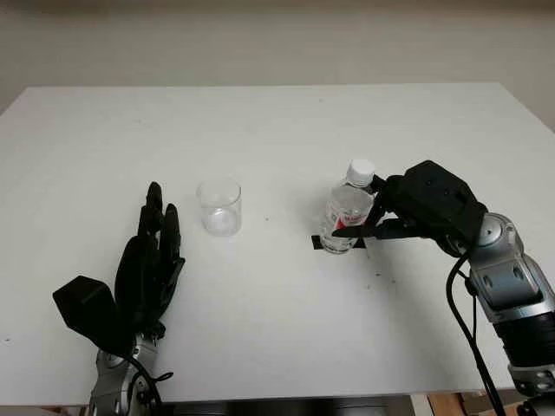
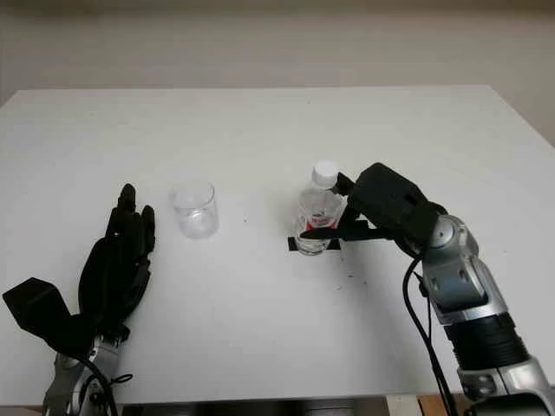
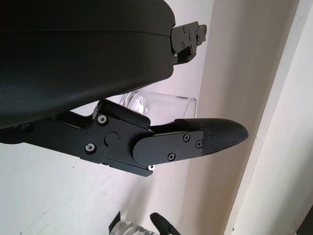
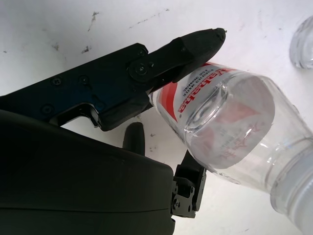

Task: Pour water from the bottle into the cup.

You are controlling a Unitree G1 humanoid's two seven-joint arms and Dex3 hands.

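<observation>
While my left hand (image 1: pixel 147 264) lies open, right hand (image 1: pixel 381 218) fingers (image 4: pixel 190 46) clasp one red-labelled bottle (image 1: pixel 347 212) beside one cup (image 1: pixel 218 206); label text reads "Wahaha".

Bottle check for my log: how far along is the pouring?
Done: nothing poured; the cup looks empty. In hand: the right hand is closing around the upright, capped bottle, which stands on the table. The left hand is open near the cup. Left: lift, uncap, pour.

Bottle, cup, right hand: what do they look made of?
Bottle: clear thin plastic by the look, glossy, with a white cap and a red-and-white label. Cup: transparent, see-through wall; plastic or glass, can't tell. Right hand, at the bottle: matte black shell with visible screws, probably hard plastic or metal.
</observation>
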